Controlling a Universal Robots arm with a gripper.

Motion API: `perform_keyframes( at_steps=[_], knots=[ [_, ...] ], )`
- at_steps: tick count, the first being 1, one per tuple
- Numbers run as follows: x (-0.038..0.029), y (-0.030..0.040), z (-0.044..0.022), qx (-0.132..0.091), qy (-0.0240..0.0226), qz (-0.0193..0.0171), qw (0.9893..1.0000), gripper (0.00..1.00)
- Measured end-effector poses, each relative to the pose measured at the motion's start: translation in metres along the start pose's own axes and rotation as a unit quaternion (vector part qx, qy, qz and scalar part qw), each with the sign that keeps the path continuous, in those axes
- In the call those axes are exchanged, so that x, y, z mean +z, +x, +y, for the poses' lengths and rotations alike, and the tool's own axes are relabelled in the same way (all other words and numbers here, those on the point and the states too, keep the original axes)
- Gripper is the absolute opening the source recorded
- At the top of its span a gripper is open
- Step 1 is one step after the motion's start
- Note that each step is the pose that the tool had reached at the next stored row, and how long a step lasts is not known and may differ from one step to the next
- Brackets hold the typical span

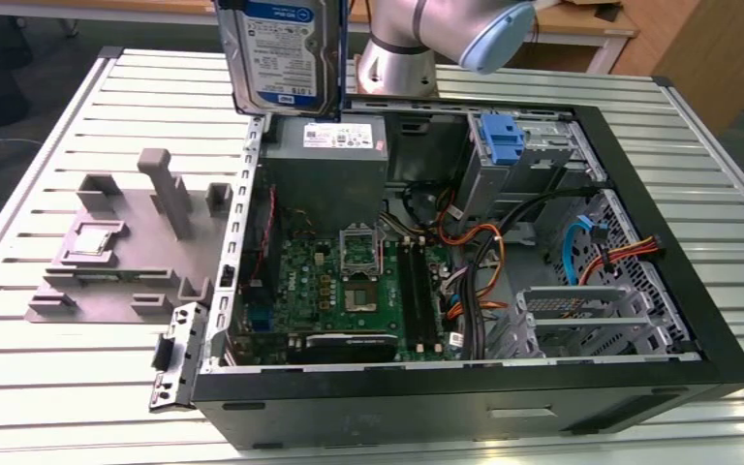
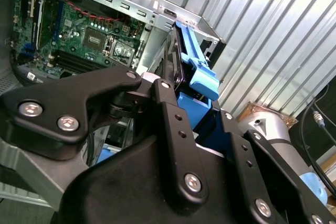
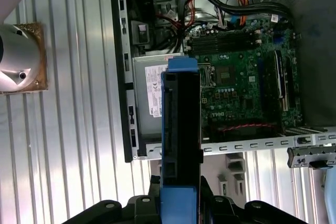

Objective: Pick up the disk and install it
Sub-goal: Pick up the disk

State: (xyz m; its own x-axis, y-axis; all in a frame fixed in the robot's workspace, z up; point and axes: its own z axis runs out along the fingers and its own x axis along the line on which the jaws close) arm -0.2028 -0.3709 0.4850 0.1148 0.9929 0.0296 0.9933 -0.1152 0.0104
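The disk (image 1: 282, 53), a silver drive with a blue-and-white label in a blue bracket, hangs upright in the air above the back left corner of the open computer case (image 1: 721, 339). In both wrist views my gripper (image 3: 179, 205) (image 2: 189, 103) is shut on the disk (image 3: 181, 129) (image 2: 202, 80), one black finger on each flat side. The first wrist view looks down along the disk's edge at the grey power supply (image 3: 152, 95) and the case wall directly below.
Inside the case are a green motherboard (image 1: 346, 281), a grey power supply (image 1: 326, 136), a blue caddy (image 1: 502, 145) at the back and a metal drive cage (image 1: 585, 320) at the front. A grey fixture (image 1: 127, 252) stands on the slatted table at the exterior view's left.
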Motion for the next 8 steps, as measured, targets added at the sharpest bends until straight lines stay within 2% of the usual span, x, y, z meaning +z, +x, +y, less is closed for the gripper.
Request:
perform_keyframes(
  at_steps=[8],
  knots=[
    [0.0001, 0.0005, 0.0074, 0.002, -0.0001, 0.0000, 1.0000, 0.36]
  ],
)
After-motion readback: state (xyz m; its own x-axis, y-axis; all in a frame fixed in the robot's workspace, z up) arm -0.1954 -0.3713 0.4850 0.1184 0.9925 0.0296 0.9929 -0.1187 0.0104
